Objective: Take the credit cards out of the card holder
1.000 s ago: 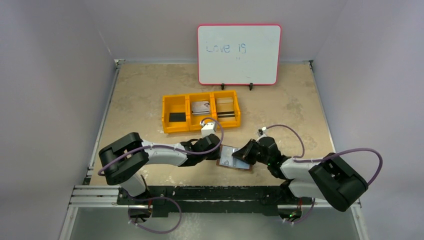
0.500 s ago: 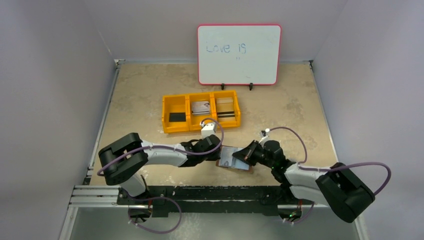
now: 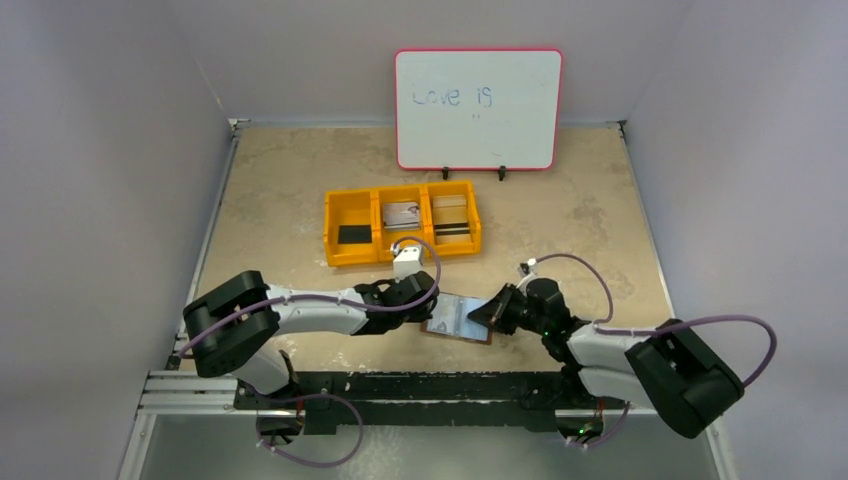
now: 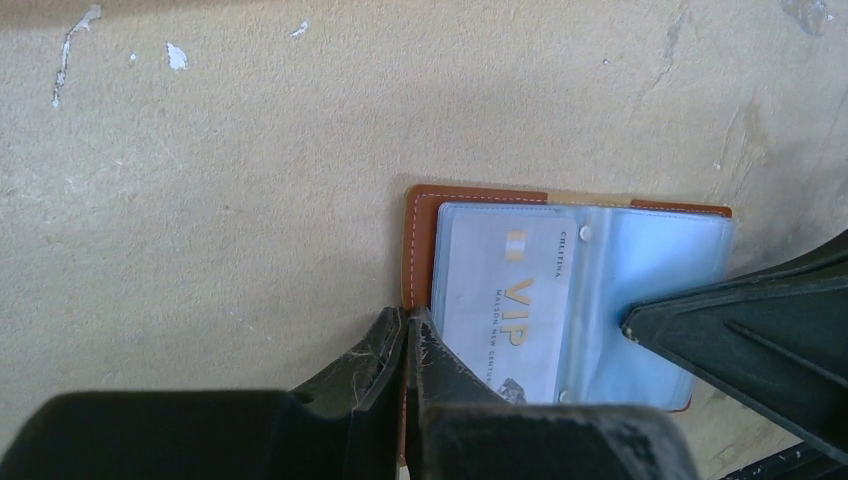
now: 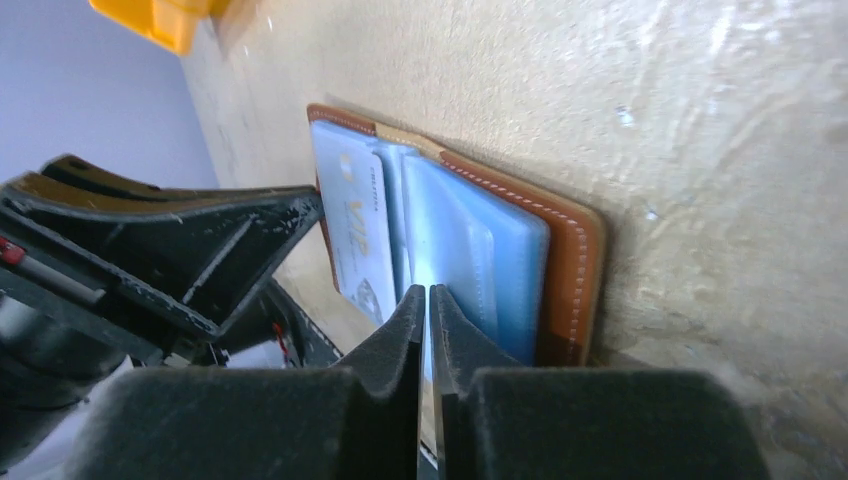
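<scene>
Right jaws just clenched at the clear plastic sleeves (image 5: 470, 250) of the open brown leather bifold card holder (image 3: 460, 318), nudged slightly left at the beige worktop's (image 3: 560, 220) near edge, left jaws gripping its leather edge, so the grey-white VIP credit card (image 4: 505, 320) isn't out yet.

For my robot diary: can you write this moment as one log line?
card holder open | VIP card inside | left gripper shut on its edge | right gripper shut at clear sleeve

Beige tabletop (image 3: 585, 215) (lilac-grey walls (image 3: 110, 150))
</scene>
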